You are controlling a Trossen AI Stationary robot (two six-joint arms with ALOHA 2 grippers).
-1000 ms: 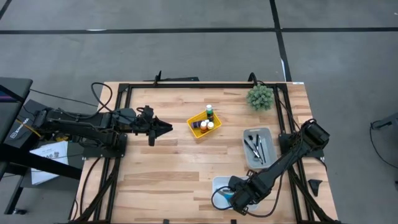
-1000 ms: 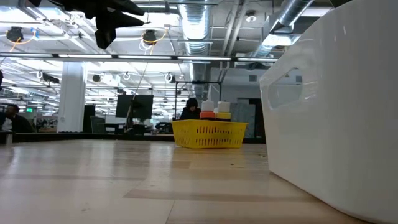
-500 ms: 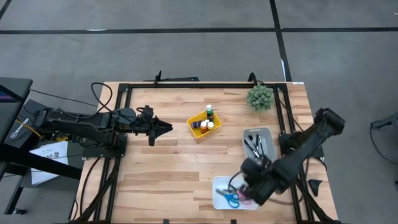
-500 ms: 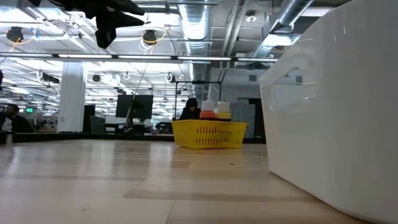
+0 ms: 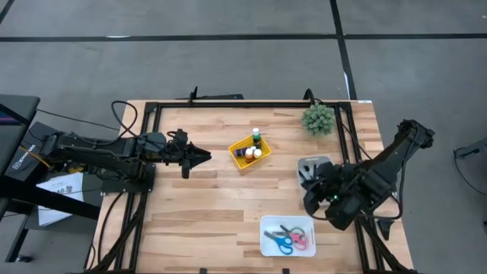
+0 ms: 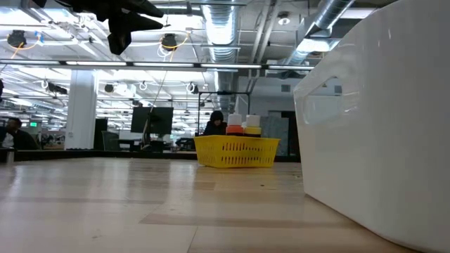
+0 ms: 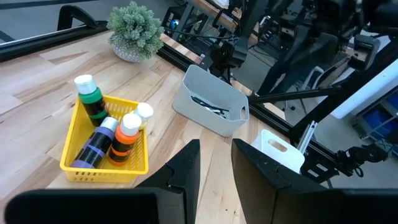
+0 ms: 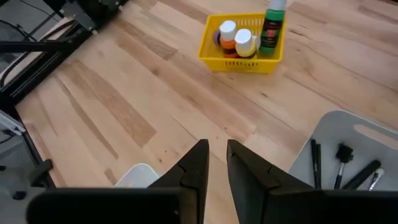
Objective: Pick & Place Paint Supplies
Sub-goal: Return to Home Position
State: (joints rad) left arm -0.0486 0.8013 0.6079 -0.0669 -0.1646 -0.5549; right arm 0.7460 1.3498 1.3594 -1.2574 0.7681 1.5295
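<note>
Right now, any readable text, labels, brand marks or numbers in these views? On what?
Nothing here can be read for certain.
White lettering on the left arm's base, high view: too small to read.
Print on the sheet of paper beside the table: too small to read.
Paint bottles in the yellow basket: no legible label in any view.
</note>
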